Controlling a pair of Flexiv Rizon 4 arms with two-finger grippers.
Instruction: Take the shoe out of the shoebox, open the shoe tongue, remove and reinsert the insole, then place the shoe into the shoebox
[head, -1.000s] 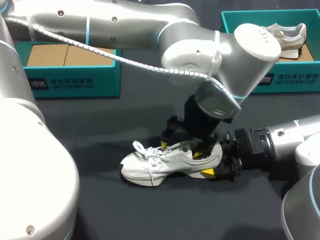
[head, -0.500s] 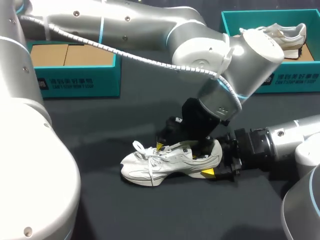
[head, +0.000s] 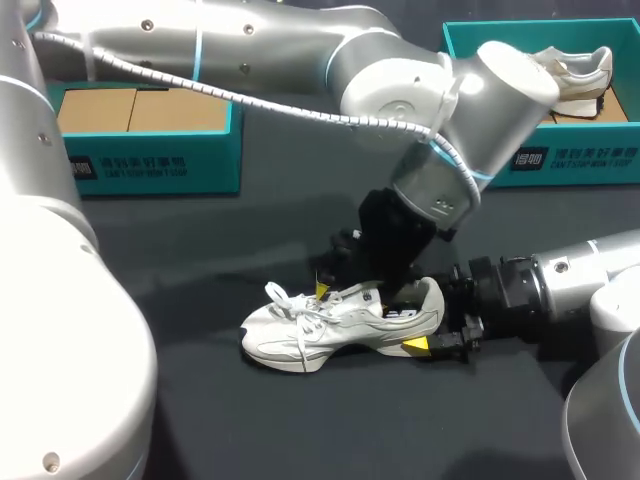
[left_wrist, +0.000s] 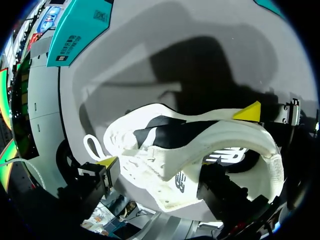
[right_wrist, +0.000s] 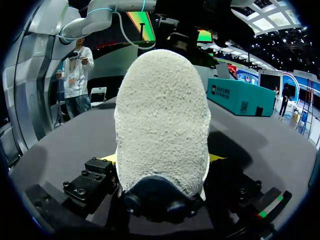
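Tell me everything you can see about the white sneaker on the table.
The white sneaker is a laced, low-cut trainer with a thick pale sole and pale lining. It stands upright on the dark table, toe toward the robot's left. The right gripper is shut on its fuzzy heel; the left gripper sits over its opening.

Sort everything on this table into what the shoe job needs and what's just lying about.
Job: white shoe, heel held by right gripper; left gripper at its opening; empty teal shoebox, probably its box.
Lying about: second teal shoebox with a beige shoe in it.
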